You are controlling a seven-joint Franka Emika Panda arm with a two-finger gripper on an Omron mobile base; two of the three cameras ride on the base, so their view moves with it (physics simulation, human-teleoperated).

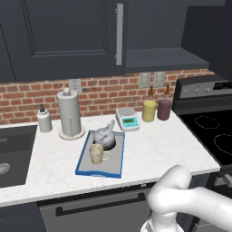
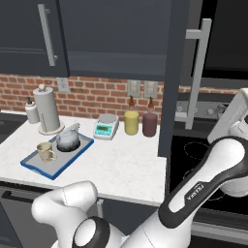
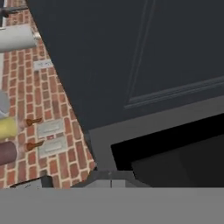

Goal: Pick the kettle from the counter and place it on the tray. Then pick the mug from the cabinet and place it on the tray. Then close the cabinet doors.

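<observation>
The kettle (image 1: pixel 105 136) and the mug (image 1: pixel 97 153) both sat on the tray (image 1: pixel 86 158), which lay on the counter (image 1: pixel 154 149) in the middle of the left base view, so what remained, as I judged it, was the cabinet doors. The left door (image 1: pixel 68 36) looked shut, flat across the top of that frame with its bar handle (image 1: pixel 119 34) upright. The right door (image 2: pixel 175 77) stood swung out, seen almost edge-on in the upper middle of the right base view, its long handle (image 2: pixel 196 72) vertical just right of it.

The arm reached up along the right side of that frame, past the open door. In the hand view a dark door panel (image 3: pixel 131 52) filled the upper part, very close, with the dark microwave front lower right. The tool's tips could not be made out there; it was closed and held nothing that I could see.

The coming move turned on the door lying directly ahead of the tool, its long axis upright, so a push toward the upper left would likely swing it shut.
</observation>
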